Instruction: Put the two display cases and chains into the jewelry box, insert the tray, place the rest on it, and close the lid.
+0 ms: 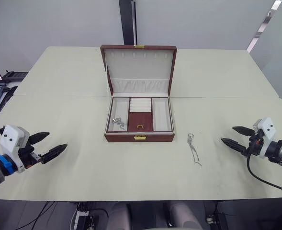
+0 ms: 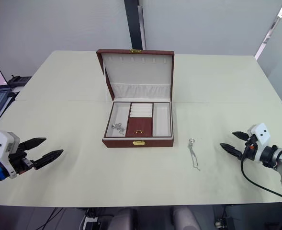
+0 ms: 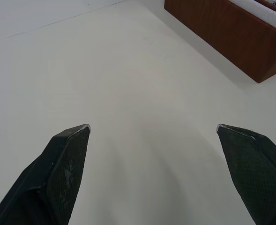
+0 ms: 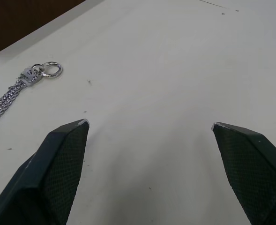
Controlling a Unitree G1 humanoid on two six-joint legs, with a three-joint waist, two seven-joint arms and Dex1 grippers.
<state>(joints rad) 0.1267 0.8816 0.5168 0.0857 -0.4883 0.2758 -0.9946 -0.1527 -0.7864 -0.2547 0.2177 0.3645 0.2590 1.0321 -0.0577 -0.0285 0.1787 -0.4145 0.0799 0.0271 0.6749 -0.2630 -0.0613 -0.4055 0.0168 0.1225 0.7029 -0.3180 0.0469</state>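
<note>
The jewelry box (image 1: 140, 137) is being shown at the middle of the pale table (image 1: 83, 158), with the lid (image 1: 139, 67) being held upright behind it and its cream lining and row of small hooks being turned toward the camera. The tray (image 1: 141, 114) is being seen seated inside the box, its ring-roll section lying at the far middle and a small reddish-brown lidded compartment in front of that. A tangle of silver chain (image 1: 117, 122) is being kept in the tray's left compartment (the individual strands cannot be told apart). One multi-stranded silver chain (image 1: 194, 149) with a ring at its far end is being left on the table just to the right of the box, apart from it. The left gripper (image 1: 49, 145) is being held above the table near its left front edge, fingers spread wide and empty. The right gripper (image 1: 235, 136) is being held likewise near the right edge, spread wide with nothing between its fingers, well apart from the chain.
</note>
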